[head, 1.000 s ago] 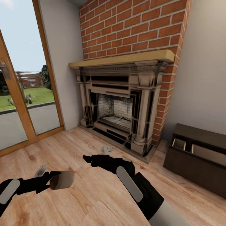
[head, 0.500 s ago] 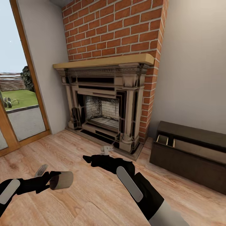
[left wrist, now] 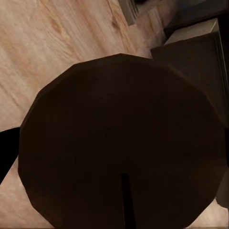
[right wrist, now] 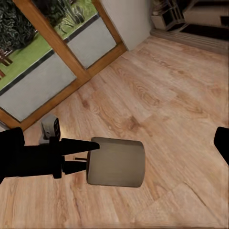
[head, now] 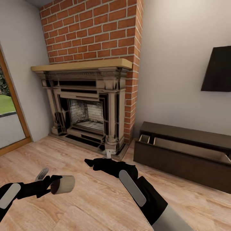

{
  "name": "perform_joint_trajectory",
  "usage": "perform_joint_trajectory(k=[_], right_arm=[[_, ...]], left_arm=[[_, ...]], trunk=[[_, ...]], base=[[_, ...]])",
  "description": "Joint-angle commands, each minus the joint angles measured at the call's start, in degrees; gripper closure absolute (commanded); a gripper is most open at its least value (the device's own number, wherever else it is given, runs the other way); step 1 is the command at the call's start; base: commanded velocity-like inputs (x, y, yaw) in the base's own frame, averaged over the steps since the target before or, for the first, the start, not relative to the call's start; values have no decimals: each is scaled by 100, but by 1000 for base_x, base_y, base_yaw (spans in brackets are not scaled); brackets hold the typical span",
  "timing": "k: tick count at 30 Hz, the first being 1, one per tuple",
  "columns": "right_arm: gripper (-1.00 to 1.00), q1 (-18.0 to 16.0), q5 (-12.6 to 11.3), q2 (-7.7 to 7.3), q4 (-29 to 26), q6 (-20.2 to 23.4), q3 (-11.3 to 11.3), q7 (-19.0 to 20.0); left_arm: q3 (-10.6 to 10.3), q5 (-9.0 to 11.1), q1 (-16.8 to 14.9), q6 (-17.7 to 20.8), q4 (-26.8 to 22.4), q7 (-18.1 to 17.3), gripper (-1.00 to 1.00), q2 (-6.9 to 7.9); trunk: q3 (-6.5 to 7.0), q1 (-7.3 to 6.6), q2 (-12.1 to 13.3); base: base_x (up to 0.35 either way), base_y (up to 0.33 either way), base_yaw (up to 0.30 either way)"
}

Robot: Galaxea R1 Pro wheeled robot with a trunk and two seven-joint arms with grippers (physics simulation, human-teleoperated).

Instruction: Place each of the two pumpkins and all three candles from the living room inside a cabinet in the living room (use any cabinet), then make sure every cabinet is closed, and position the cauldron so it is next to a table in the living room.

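A stubby grey-beige candle (head: 65,184) lies sideways in my left gripper (head: 55,185), which is shut on it, low over the wooden floor at the head view's lower left. In the right wrist view the same candle (right wrist: 116,162) sits at the tips of the black left fingers (right wrist: 78,145). In the left wrist view the candle's dark end face (left wrist: 124,143) is very close to the lens. My right gripper (head: 109,154) hovers over the floor in front of the fireplace, open and holding nothing. The long dark brown cabinet (head: 179,157) stands against the right wall, its front pulled out and the pale inside showing.
A stone fireplace (head: 86,106) in a red brick chimney stands ahead on the left, right beside the cabinet. A dark screen (head: 218,69) hangs on the wall above the cabinet. A wood-framed glass door (head: 6,128) is at far left. Bare plank floor (head: 96,205) lies between me and the cabinet.
The whole view has swung to the right: fireplace and door slid left and more of the cabinet plus the wall screen came in. Both arms keep their pose, with the candle still held.
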Motion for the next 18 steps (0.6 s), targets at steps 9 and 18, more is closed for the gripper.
perform_joint_trajectory(k=[9, 18], right_arm=[[-100, -6, -48, 0, -6, 13, 2, -32], [-100, -5, -46, 0, -4, 13, 3, -32]], left_arm=[[13, 9, -3, 35, -6, -32, 100, -1], [13, 9, -3, 34, -6, -49, 100, -1]], trunk=[[39, -2, -3], [84, -2, -3]], base=[[-8, -307, -250], [0, -309, -250]])
